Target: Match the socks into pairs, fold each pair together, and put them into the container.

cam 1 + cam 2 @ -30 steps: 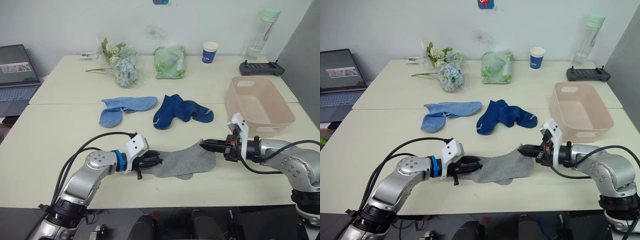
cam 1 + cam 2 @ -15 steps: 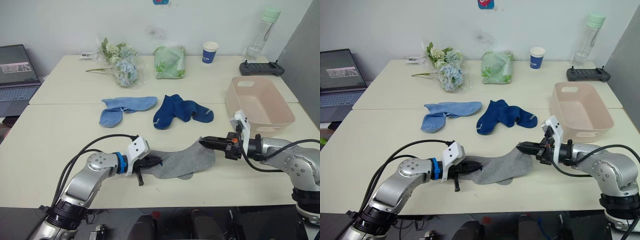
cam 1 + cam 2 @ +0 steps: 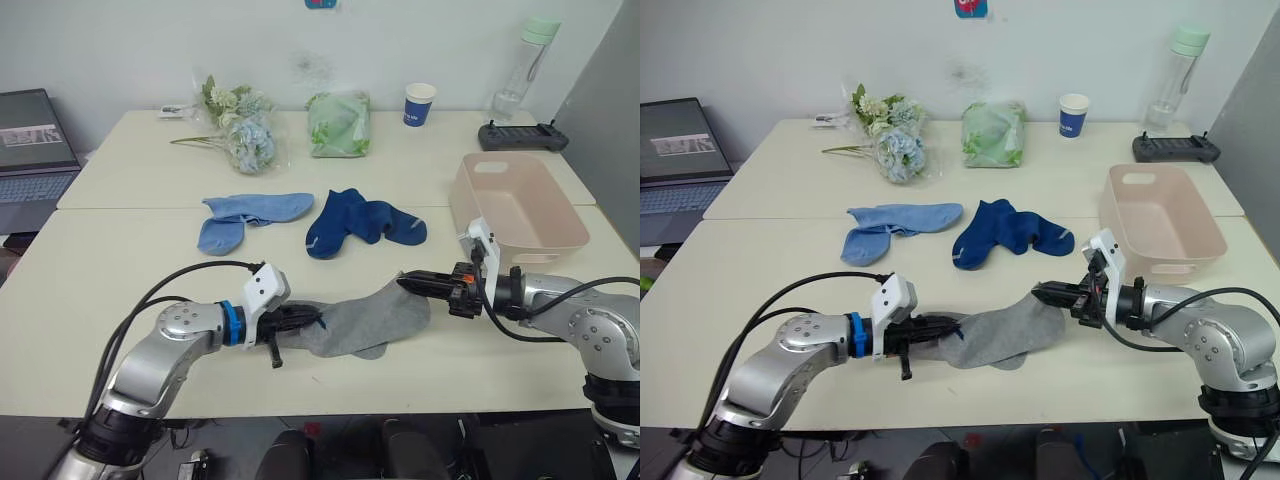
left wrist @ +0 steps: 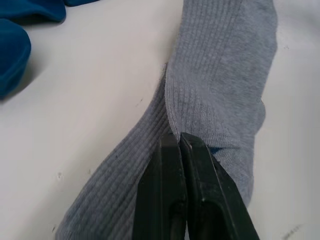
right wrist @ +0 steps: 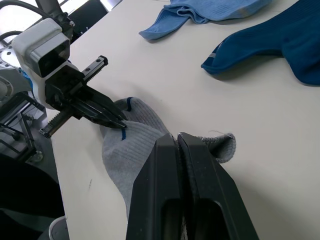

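Tabletop (image 3: 120,260): both grippers pinch opposite ends of grey socks (image 3: 365,320)

We see flowers (image 3: 238,128), a green bag (image 3: 339,124), a cup (image 3: 420,104), a bottle (image 3: 526,65), a controller (image 3: 522,137) and a laptop (image 3: 34,156).

Bare table (image 3: 120,270) around grey socks (image 3: 365,320)

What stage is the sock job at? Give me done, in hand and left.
Done: nothing packed; the pink container holds no socks. In hand: the grey socks lie stacked on the table, the left gripper pinching one end and the right gripper the other. Left: fold this pair and put it in, then the light blue socks and navy socks.
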Controlling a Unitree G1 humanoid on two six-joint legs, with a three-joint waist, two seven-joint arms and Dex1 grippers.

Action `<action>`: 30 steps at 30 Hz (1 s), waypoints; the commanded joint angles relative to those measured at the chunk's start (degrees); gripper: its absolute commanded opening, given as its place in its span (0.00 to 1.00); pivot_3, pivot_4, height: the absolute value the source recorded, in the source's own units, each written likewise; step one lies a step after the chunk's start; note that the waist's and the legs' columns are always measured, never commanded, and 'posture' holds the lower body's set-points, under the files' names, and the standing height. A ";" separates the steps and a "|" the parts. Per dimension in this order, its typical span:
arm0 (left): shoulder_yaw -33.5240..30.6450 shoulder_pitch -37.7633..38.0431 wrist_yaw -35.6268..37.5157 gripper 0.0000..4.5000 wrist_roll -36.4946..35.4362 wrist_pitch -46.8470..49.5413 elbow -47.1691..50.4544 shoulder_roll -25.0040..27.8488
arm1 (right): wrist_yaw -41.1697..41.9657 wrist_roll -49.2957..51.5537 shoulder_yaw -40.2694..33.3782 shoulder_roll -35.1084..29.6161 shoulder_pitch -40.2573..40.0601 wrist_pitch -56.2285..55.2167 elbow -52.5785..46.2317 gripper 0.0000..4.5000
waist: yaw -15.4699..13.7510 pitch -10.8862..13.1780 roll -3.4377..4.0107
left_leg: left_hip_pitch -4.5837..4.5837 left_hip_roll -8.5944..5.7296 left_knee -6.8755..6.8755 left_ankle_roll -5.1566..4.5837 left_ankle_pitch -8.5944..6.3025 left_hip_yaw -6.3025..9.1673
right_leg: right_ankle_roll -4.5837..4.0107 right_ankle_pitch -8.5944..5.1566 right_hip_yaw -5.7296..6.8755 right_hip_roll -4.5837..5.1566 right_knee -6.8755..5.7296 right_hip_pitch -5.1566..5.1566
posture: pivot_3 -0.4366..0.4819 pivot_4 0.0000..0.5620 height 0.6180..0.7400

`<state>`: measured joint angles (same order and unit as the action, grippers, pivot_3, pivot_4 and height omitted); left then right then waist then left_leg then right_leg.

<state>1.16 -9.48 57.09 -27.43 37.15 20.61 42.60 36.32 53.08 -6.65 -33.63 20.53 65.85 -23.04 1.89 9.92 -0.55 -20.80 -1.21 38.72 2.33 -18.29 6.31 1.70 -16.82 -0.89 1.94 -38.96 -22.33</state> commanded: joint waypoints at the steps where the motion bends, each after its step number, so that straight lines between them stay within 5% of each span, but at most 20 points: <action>1: -8.45 -0.42 2.74 0.01 -5.23 3.42 2.46 5.80 | -5.40 6.04 -2.02 4.02 -0.62 2.74 -4.15 0.00 | -0.08 0.03 0.05 | 0.00 0.02 -0.01 0.00 0.00 0.06 | 0.00 0.00 0.05 -0.03 -0.01 -0.01 | 0.48 0.27 1.00; 10: -9.09 -0.62 5.30 0.01 -3.99 2.80 -3.03 11.04 | -15.86 9.98 0.40 11.13 -4.50 4.66 -8.25 0.00 | -0.25 0.08 -0.01 | -0.01 -0.13 -0.01 0.00 0.00 0.00 | 0.02 -0.01 -0.02 0.05 0.10 0.02 | 0.48 0.27 1.00; 30: 0.77 -6.81 2.72 0.01 4.42 -4.07 -11.16 4.59 | -16.85 6.25 3.17 8.87 -8.96 0.56 -7.39 0.00 | -0.17 0.08 -0.01 | 0.00 -0.09 -0.03 0.00 0.00 -0.04 | 0.02 -0.01 -0.05 0.04 0.08 0.00 | 0.48 0.27 1.00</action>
<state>2.40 -15.46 60.02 -23.57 34.31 9.02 47.13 18.90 59.29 -3.20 -24.56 11.78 67.78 -29.01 1.72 10.01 -0.57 -20.81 -1.30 38.68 2.33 -18.29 6.28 1.72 -16.84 -0.94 1.98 -38.89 -22.34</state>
